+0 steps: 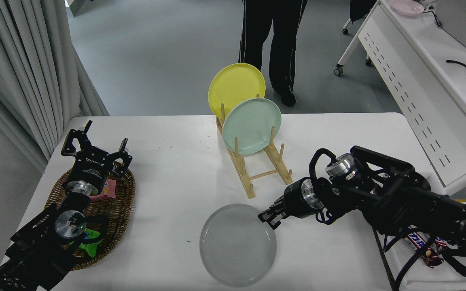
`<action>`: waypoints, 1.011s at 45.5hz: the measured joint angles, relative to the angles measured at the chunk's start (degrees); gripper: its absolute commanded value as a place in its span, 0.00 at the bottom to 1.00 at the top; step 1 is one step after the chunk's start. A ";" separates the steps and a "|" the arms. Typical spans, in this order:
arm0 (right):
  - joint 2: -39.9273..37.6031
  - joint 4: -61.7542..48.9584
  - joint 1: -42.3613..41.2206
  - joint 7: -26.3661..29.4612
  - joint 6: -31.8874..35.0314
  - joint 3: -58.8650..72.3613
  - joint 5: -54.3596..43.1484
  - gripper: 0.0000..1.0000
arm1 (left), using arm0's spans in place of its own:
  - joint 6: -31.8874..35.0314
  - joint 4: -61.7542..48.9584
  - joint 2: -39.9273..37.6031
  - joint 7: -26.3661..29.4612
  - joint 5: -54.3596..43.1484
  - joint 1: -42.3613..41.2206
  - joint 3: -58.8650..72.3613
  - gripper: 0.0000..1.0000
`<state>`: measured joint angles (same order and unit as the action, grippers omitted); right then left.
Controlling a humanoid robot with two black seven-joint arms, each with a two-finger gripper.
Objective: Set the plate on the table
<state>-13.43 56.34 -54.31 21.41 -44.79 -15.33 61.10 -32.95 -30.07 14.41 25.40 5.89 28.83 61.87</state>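
Grey plate (pixel 238 245) is held just above the counter (pixel 168 161), its upper-right rim between the near-closed fingers of the right end effector (pixel 268 218), release pending.

My white table (pixel 168 169) has a light grey plate (pixel 238 244) held just above its near edge, a wooden rack (pixel 257 169) at centre, and a wicker basket (pixel 111 210) at my left.
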 measured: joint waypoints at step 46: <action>4.56 -5.17 3.03 0.61 -0.21 -1.69 -3.94 0.00 | 0.00 -0.02 0.00 0.00 0.01 0.00 0.00 1.00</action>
<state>-8.87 51.17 -51.28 22.02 -45.00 -17.02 57.16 -32.95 -30.09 14.41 25.40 5.90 28.83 61.87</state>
